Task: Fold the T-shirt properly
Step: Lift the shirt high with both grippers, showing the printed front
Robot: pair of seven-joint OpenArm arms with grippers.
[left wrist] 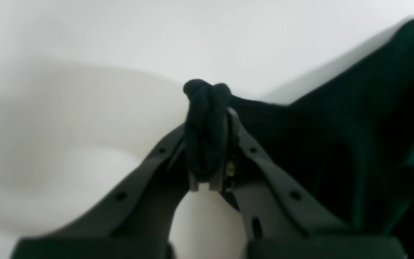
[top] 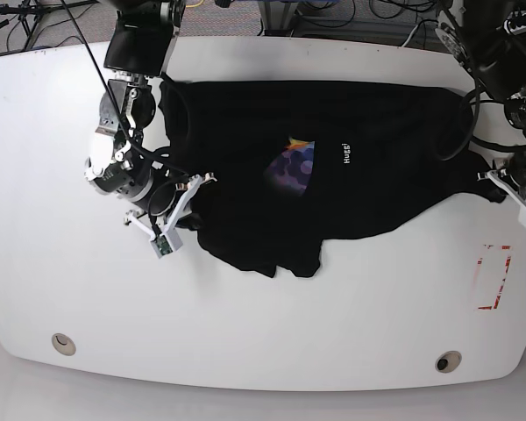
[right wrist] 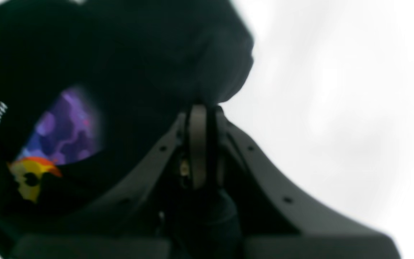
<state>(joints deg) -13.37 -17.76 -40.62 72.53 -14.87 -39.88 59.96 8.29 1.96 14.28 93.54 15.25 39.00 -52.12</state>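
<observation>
Base view: the wrinkled black cloth T-shirt point(top: 333, 167) lay spread across the white table point(top: 245, 333). Left gripper point(left wrist: 207, 144) was clamped on a bunched hem; right gripper point(right wrist: 201, 144) was pinched on cloth beside the multicolour print point(right wrist: 63, 129). Judged step: edges gripped, fold-over next, needing both arms lifted together. Red floor marking point(top: 494, 276) lay apart, unobstructive.

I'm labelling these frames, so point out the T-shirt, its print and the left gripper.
T-shirt point(top: 377, 158), base view, flat black body cloth.
Print point(right wrist: 67, 126), right wrist view, purple patch.
Left gripper point(left wrist: 207, 144), left wrist view, between the fingertips pinching bunched cloth.
</observation>
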